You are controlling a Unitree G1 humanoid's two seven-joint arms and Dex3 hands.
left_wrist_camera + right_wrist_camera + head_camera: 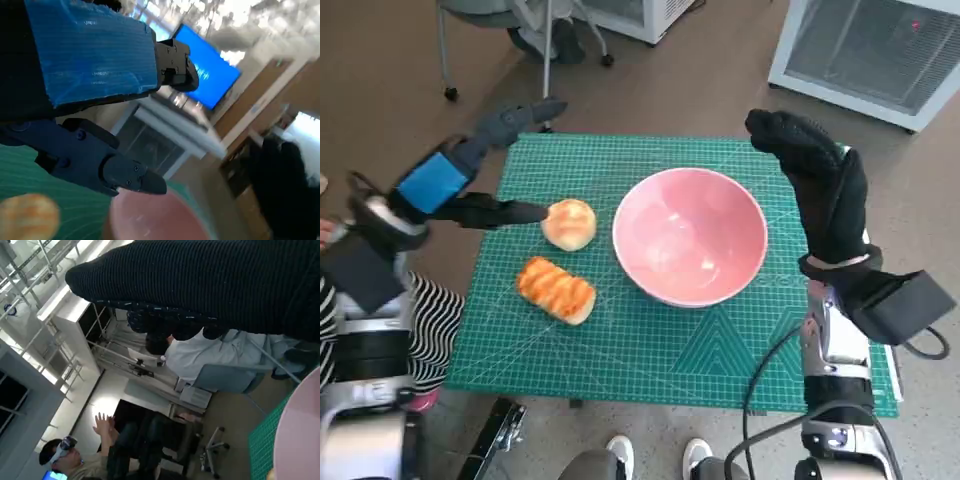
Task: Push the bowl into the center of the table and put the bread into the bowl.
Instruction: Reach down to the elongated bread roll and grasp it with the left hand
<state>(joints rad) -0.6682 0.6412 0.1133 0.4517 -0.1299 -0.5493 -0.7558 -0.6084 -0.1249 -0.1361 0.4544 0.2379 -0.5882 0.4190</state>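
A pink bowl (690,235) stands near the middle of the green cutting mat (650,345); its rim also shows in the left wrist view as bowl (150,215) and in the right wrist view as bowl (300,440). A round bread roll (569,223) lies just left of the bowl, seen blurred as roll (27,215) in the left wrist view. A longer glazed bread (556,289) lies in front of it. My left hand (470,175) hovers open at the mat's left edge, one finger reaching toward the round roll. My right hand (820,180) is raised open beside the bowl's right side, holding nothing.
A white cabinet (880,50) stands at the back right, and a wheeled chair base (535,40) at the back left. Shoes of a person (655,455) show at the front edge. A striped sleeve (420,330) lies at the left. A seated person (80,460) appears in the right wrist view.
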